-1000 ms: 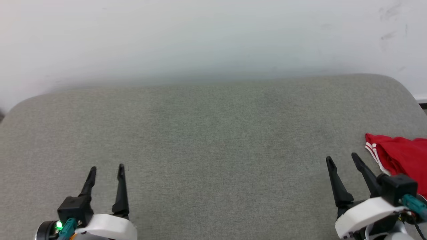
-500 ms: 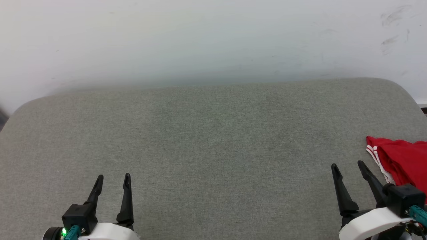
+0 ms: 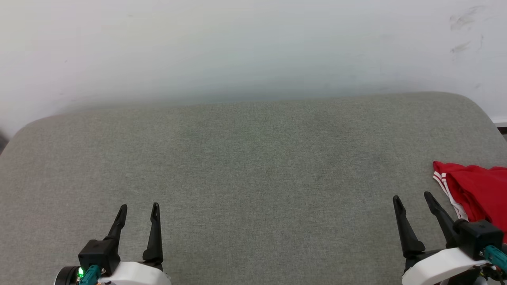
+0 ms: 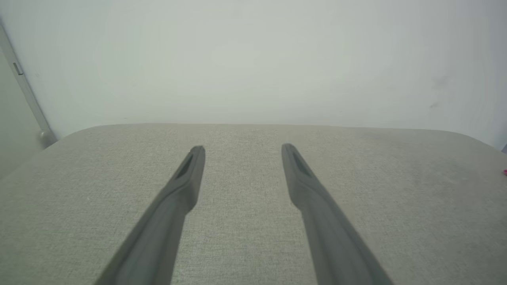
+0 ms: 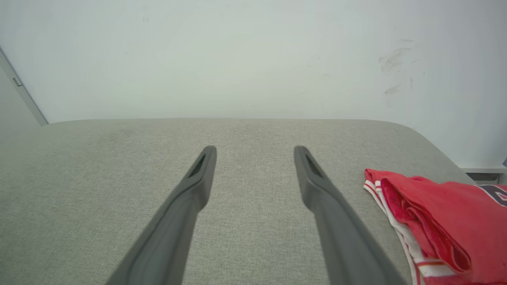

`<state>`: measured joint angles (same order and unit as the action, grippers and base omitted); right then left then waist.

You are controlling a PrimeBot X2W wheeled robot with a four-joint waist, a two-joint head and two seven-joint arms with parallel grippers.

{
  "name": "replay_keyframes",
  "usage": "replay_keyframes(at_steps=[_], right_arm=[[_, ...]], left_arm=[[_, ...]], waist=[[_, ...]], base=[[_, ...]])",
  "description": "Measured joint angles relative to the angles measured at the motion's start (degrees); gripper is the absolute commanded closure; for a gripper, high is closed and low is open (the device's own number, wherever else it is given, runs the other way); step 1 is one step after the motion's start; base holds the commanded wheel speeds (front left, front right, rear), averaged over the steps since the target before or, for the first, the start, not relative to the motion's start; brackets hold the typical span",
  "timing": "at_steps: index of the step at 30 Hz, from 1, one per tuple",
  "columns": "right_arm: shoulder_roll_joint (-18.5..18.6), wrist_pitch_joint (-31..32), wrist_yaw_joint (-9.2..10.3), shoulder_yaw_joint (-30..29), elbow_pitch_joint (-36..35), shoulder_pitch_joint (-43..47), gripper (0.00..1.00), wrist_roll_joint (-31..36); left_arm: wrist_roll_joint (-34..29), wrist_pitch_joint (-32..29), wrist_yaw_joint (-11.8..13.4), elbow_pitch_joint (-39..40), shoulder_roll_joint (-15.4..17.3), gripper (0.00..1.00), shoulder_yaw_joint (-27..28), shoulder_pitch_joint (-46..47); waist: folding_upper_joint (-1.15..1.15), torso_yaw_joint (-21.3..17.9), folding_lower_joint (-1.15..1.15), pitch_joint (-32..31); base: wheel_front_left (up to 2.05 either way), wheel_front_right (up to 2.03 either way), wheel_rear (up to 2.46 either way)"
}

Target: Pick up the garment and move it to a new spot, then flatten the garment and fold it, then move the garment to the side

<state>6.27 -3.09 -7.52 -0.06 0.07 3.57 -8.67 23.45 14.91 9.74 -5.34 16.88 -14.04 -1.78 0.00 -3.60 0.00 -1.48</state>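
Note:
The garment point(image 3: 477, 192), red with red-and-white stripe trim, lies folded at the right edge of the grey cushioned surface point(image 3: 253, 166), partly cut off by the frame. In the right wrist view the garment point(image 5: 443, 213) sits to the right of my fingers, a bit of dark lettering showing at its far right. My right gripper point(image 3: 412, 196) stands open just left of the garment, apart from it, nothing between its fingers. My left gripper point(image 3: 138, 206) is open at the lower left, holding nothing. In the left wrist view the left gripper point(image 4: 240, 148) points over bare cushion.
A pale wall point(image 3: 253, 47) rises right behind the cushion's far edge. The cushion's corners are rounded, and its right edge drops off beside the garment. A dark strip of floor or skirting point(image 3: 502, 126) shows at the far right.
The head view has shifted slightly, so the whole scene sits a little lower. Both grippers stay open and low in the frame; the garment has not moved on the cushion.

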Motion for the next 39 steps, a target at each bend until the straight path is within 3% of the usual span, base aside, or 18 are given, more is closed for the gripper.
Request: replay_keyframes(at_steps=[1,2,7,39], right_arm=[[0.0,-0.08,0.0,0.08,0.05,0.0,0.0,-0.05],[-0.01,-0.18,0.0,0.09,0.11,0.0,1.0,-0.15],[-0.26,0.13,-0.01,0.22,2.07,0.52,1.0,-1.74],[-1.35,3.68,0.0,-2.33,6.61,-2.43,1.0,-33.1]], left_arm=[[-0.03,0.0,-0.01,0.11,-0.18,0.0,0.23,0.01],[0.0,0.0,-0.08,0.01,-0.3,1.0,0.35,0.0],[1.54,-0.66,-0.4,-1.57,-1.49,1.0,0.04,-1.24],[27.89,-8.14,-6.76,-4.52,-5.65,1.0,7.31,1.77]], waist=[[0.0,-0.02,0.0,0.0],[0.0,-0.04,0.0,0.0],[0.0,0.0,0.0,0.04],[0.0,0.95,0.01,0.45]], base=[[0.0,0.0,0.0],[0.0,0.0,0.0],[0.0,0.0,0.0],[0.0,0.0,0.0]])
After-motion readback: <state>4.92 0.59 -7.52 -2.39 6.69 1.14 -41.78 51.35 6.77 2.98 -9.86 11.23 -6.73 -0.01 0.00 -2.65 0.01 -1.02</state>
